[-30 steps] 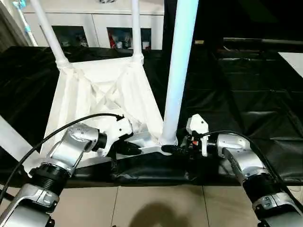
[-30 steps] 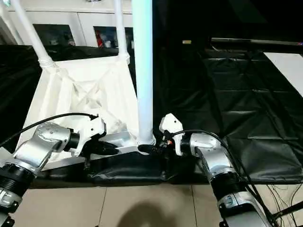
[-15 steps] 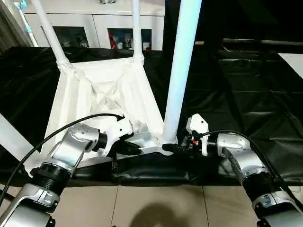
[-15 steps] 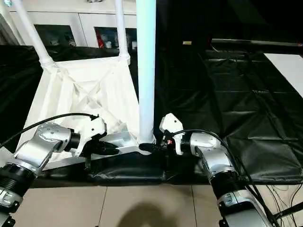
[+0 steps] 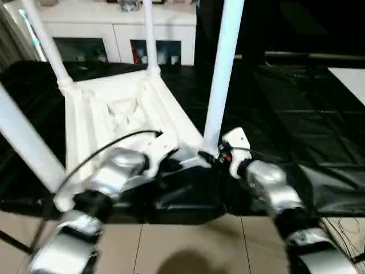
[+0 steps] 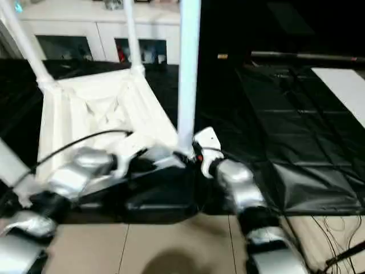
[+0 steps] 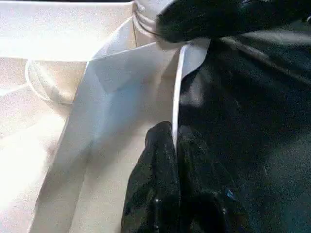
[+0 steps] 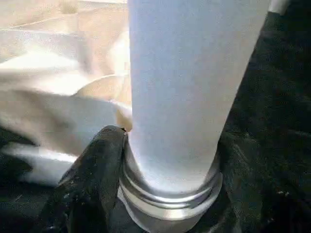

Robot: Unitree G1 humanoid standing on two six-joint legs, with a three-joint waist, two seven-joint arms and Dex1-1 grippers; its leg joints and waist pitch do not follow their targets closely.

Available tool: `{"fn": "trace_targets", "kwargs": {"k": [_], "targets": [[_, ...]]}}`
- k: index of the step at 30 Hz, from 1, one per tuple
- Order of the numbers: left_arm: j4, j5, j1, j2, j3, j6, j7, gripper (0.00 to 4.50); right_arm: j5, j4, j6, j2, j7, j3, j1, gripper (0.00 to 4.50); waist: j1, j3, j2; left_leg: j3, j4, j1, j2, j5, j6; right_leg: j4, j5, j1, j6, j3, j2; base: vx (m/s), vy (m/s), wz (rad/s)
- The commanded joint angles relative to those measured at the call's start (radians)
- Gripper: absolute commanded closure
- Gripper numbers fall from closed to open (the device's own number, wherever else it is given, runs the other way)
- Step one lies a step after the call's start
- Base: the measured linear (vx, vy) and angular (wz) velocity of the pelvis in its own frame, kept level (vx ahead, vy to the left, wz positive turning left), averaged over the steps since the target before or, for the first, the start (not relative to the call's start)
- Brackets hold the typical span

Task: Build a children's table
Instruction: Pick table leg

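Observation:
The children's table lies upside down on the black sheet, its ribbed underside (image 5: 114,108) facing up. Legs stand in the two far sockets (image 5: 149,34) (image 5: 48,48) and the near left one (image 5: 25,142). The near right leg (image 5: 219,85) rises from its corner socket. My left gripper (image 5: 182,162) is shut on the thin near rim (image 7: 175,97) of the tabletop, one black finger (image 7: 155,165) on each side of it. My right gripper (image 5: 210,157) clasps the base (image 8: 170,194) of the near right leg, with a finger (image 8: 92,184) pressed against its collar.
A white cabinet (image 5: 114,40) with glass doors stands behind the large black-sheeted table (image 5: 296,114). Tiled floor (image 5: 188,245) runs along the near edge of that table. Cables (image 6: 336,240) lie on the floor at the right. A white surface (image 5: 351,80) shows at the far right.
The whole picture has shifted and blurred, so the camera moved. Both arms reach a little further forward with the near edge of the small table. Both grips are unchanged.

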Motion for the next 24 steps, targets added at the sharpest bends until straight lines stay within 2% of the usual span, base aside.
{"fn": "trace_targets", "kwargs": {"k": [1,2,3,4,8,10,12,14,16,19,20,21,22,24], "targets": [[0.09,0.018,-0.011,-0.049,0.023,0.02,0.169,4.5,-0.024,0.065,0.032,0.075,-0.056,0.039,-0.001,1.89,-0.009,-0.034,-0.006,-0.007,-0.071,0.012,0.002,-0.38,-0.01,-0.117,-0.603,0.013,-0.073,0.014,-0.056,0.0,0.0,0.0],[0.127,0.028,-0.029,-0.072,0.028,0.008,0.202,4.5,-0.016,0.1,0.041,0.1,-0.124,0.008,-0.027,1.89,-0.012,-0.04,-0.005,-0.009,-0.075,0.009,0.003,-0.372,-0.007,-0.117,-0.556,0.019,-0.076,0.012,-0.055,0.0,0.0,0.0],[0.129,0.028,-0.03,-0.074,0.028,0.008,0.204,4.5,-0.015,0.102,0.042,0.101,-0.127,0.006,-0.029,1.89,-0.013,-0.039,-0.006,-0.006,-0.075,0.006,0.002,-0.365,-0.003,-0.117,-0.534,0.017,-0.08,0.014,-0.054,0.0,0.0,0.0],[0.15,0.034,-0.041,-0.087,0.027,0.001,0.216,4.5,0.0,0.126,0.051,0.121,-0.175,-0.02,-0.048,1.89,-0.016,-0.04,-0.004,-0.007,-0.077,0.002,0.004,-0.358,0.001,-0.113,-0.49,0.019,-0.094,0.014,-0.054,0.0,0.0,0.0],[0.159,0.04,-0.048,-0.088,0.018,-0.008,0.195,4.5,0.004,0.146,0.039,0.136,-0.172,-0.028,-0.054,1.89,-0.016,-0.041,-0.005,-0.005,-0.081,-0.003,0.007,-0.353,0.011,-0.107,-0.407,0.026,-0.125,0.016,-0.057,0.0,0.0,0.0],[0.161,0.042,-0.044,-0.076,0.007,-0.012,0.165,4.5,0.02,0.124,0.017,0.14,-0.123,-0.029,-0.043,1.89,-0.015,-0.041,-0.003,-0.003,-0.081,-0.002,0.008,-0.355,0.014,-0.107,-0.391,0.025,-0.132,0.017,-0.058,0.0,0.0,0.0],[0.162,0.046,-0.039,-0.065,-0.005,-0.019,0.142,4.5,0.034,0.106,0.0,0.14,-0.092,-0.034,-0.037,1.19,-0.015,-0.041,-0.003,-0.002,-0.08,-0.001,0.009,-0.357,0.015,-0.108,-0.39,0.025,-0.137,0.019,-0.059,0.0,0.0,0.0],[0.165,0.055,-0.032,-0.054,-0.017,-0.041,0.114,4.5,0.026,0.09,-0.019,0.128,-0.074,-0.031,-0.035,1.19,-0.014,-0.041,-0.003,-0.002,-0.081,-0.005,0.009,-0.347,0.019,-0.105,-0.373,0.029,-0.143,0.019,-0.059,0.0,0.0,0.0],[0.164,0.058,-0.026,-0.047,-0.022,-0.06,0.097,4.5,0.023,0.081,-0.025,0.122,-0.063,-0.029,-0.031,0.9,-0.016,-0.041,-0.005,-0.003,-0.082,-0.008,0.009,-0.342,0.022,-0.106,-0.39,0.031,-0.138,0.018,-0.06,0.0,0.0,0.0],[0.144,0.049,-0.002,-0.017,-0.028,-0.093,0.028,4.5,-0.013,0.032,-0.085,0.046,0.011,0.007,-0.013,0.72,-0.022,-0.038,-0.005,-0.007,-0.086,-0.016,0.009,-0.344,0.021,-0.11,-0.441,0.035,-0.121,0.015,-0.063,0.0,0.0,0.0],[0.133,0.047,0.006,-0.004,-0.032,-0.098,0.005,4.5,-0.032,0.011,-0.109,0.013,0.048,0.028,-0.004,0.72,-0.019,-0.044,-0.005,-0.005,-0.081,-0.01,0.012,-0.33,0.021,-0.109,-0.419,0.032,-0.124,0.017,-0.064,0.0,0.0,0.0],[0.131,0.048,0.008,-0.001,-0.033,-0.101,0.001,4.5,-0.034,0.008,-0.112,0.007,0.056,0.031,-0.002,0.72,-0.018,-0.045,-0.005,-0.003,-0.08,-0.01,0.014,-0.32,0.024,-0.107,-0.393,0.031,-0.133,0.019,-0.064,0.0,0.0,0.0],[0.115,0.044,0.02,0.021,-0.043,-0.135,-0.043,4.5,-0.024,-0.029,-0.121,-0.036,0.144,0.041,0.015,0.72,-0.017,-0.046,-0.003,0.001,-0.077,-0.007,0.013,-0.301,0.031,-0.104,-0.337,0.031,-0.154,0.021,-0.06,0.0,0.0,0.0],[0.098,0.037,0.031,0.041,-0.049,-0.155,-0.084,4.5,-0.018,-0.06,-0.134,-0.08,0.224,0.054,0.031,0.72,-0.017,-0.047,-0.007,0.003,-0.075,-0.015,0.013,-0.275,0.046,-0.095,-0.277,0.038,-0.175,0.02,-0.058,0.0,0.0,0.0]]}}
